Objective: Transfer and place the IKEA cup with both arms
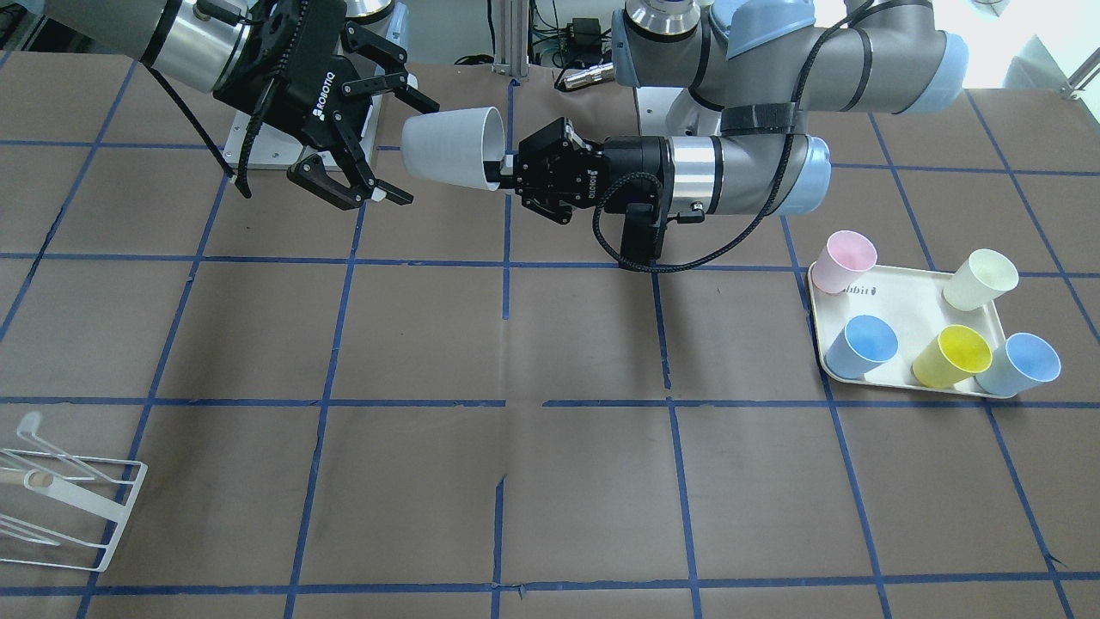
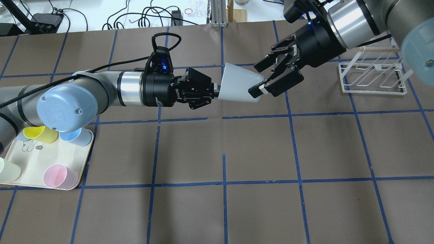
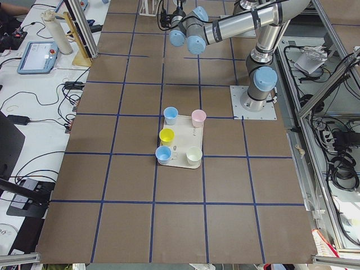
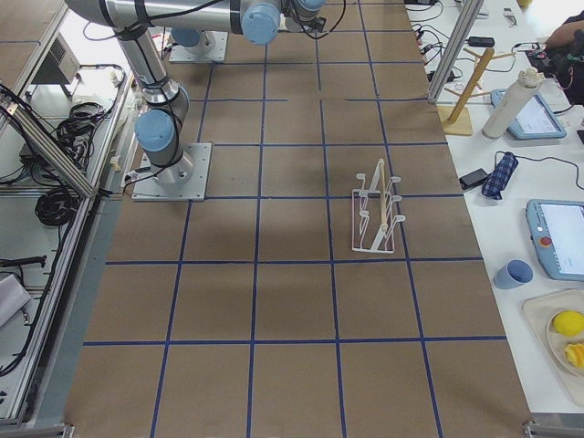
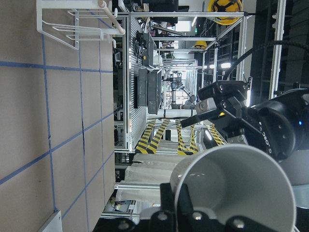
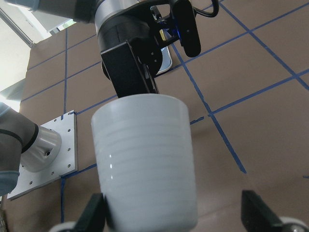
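The hand-over is all but done, by my reading. The IKEA cup [image 2: 239,83] is off the table and hangs in mid-air over the far middle of it, lying on its side with its mouth to the left and its base to the right. What seems left is for the right arm to draw away, for the left to carry the cup off, and for the cup to be set down, probably at the tray near left, though the pictures do not settle that.

The left arm reaches in from the left, stretched out nearly level. The left gripper [image 2: 215,91] pinches the cup's rim, 1 finger inside the mouth and 1 outside, as the left wrist view shows.

The right arm comes down from the far right at a slant. The right gripper [image 2: 259,79] has its 2 fingers spread wide to either side of the cup's base. In the right wrist view both pads stand off to the sides of the cup; whether 1 still touches it, I cannot tell.

The tray [image 2: 30,159] at the near left holds the pastel cups, well apart from the hand-over.
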